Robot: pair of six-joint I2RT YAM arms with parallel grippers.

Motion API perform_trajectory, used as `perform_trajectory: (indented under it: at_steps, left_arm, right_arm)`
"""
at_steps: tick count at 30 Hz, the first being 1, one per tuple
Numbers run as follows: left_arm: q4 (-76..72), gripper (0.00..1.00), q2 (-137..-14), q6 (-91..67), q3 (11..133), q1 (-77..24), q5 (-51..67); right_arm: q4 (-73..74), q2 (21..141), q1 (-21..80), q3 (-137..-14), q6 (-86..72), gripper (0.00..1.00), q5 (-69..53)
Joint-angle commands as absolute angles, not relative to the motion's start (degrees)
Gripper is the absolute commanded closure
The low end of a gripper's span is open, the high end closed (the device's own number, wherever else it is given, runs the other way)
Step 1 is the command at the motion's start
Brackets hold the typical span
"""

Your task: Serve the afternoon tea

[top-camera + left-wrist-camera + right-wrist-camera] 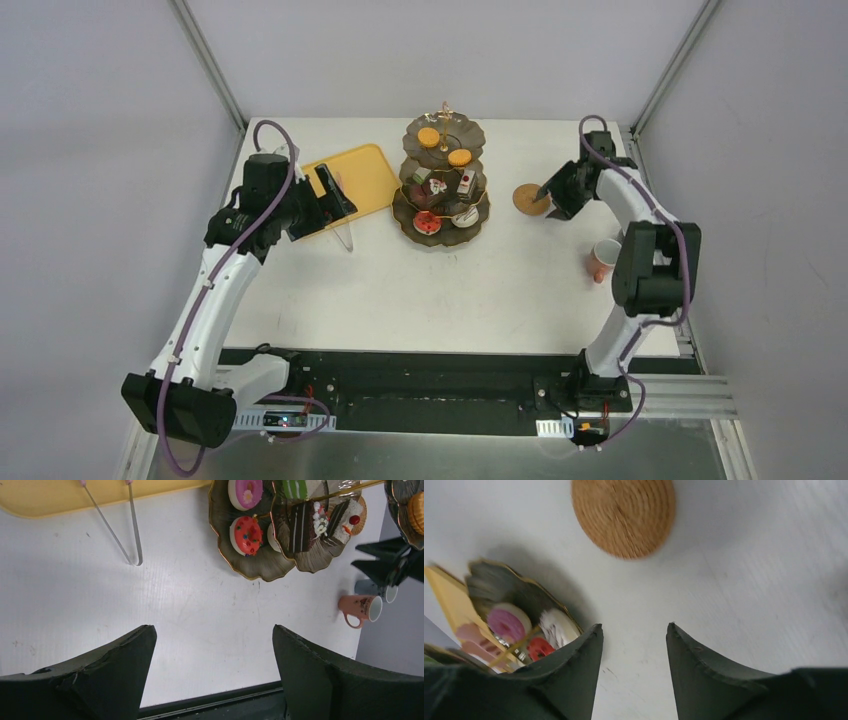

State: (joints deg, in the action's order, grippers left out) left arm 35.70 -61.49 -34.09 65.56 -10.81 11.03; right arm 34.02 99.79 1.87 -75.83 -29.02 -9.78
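The left pincer (212,628) is wide open and has nothing in it. It hangs over the bare worktop (200,595), near the tongs (134,530). The tongs lie with their pink tips on the yellow tray (50,500) and their bend on the worktop. I think that keeps the tips clean for food.

The right pincer (633,625) has only a small gap and it holds nothing too. It points at the coaster (624,515), which lies flat on the worktop just in front of it. They do not touch. A flat coaster is a good seat for a cup, so I think a cup goes there next.

The stand (260,569) is at the back, in the middle, between the tray and the coaster. The cakes (246,534) and cookies (428,137) sit on its plates, so the food looks served.

The pink cup (360,609) and the blue-grey cup (372,586) wait close together on the right side, away from the coaster. The right arm hides part of the blue-grey one.

Now I count:
- One stand with three plates.
- Two orange cookies up high.
- About six cakes, though some hide under the plates.
- Two cups.
- One coaster that I can see.
- One tray.
- One pair of tongs.
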Motion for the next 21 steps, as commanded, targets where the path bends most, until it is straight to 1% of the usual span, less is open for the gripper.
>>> perform_trajectory:
  at_steps: [1, 3, 6, 9, 12, 15, 17, 21]
  left_arm:
    - [40.16, 0.10, -60.97, -32.27, 70.03, -10.63, 14.52]
    - [41.86, 0.10, -61.45, -30.84, 71.37, -10.63, 15.07]
    - [44.85, 0.10, -62.94, -28.16, 74.14, -10.63, 15.91]
    - [46.94, 0.10, -64.02, -25.34, 76.29, -10.63, 15.85]
    - [47.84, 0.10, -64.77, -22.53, 78.02, -10.64, 15.00]
    - [49.69, 0.10, -66.59, -18.91, 81.22, -10.63, 14.10]
    - [50.83, 0.09, -67.83, -16.97, 83.73, -10.68, 12.52]
    - [49.76, 0.08, -68.53, -15.53, 85.11, -12.25, 8.86]
  right_arm:
    - [33.64, 111.02, 0.18, -89.71, -28.69, 0.47, -8.33]
    - [35.10, 116.49, 0.18, -95.62, -29.14, 0.45, -7.51]
    - [36.61, 123.69, 0.18, -102.70, -30.45, 0.45, -6.66]
    - [36.82, 128.82, 0.18, -107.36, -31.86, 0.52, -7.46]
    - [39.31, 131.92, 0.94, -109.64, -31.77, 0.54, -4.90]
    - [40.90, 130.94, 2.47, -106.15, -31.76, 0.57, -4.21]
    - [41.01, 127.53, 3.96, -99.22, -31.75, 0.58, -3.78]
    - [39.53, 116.64, 7.87, -81.79, -32.74, 0.59, -1.50]
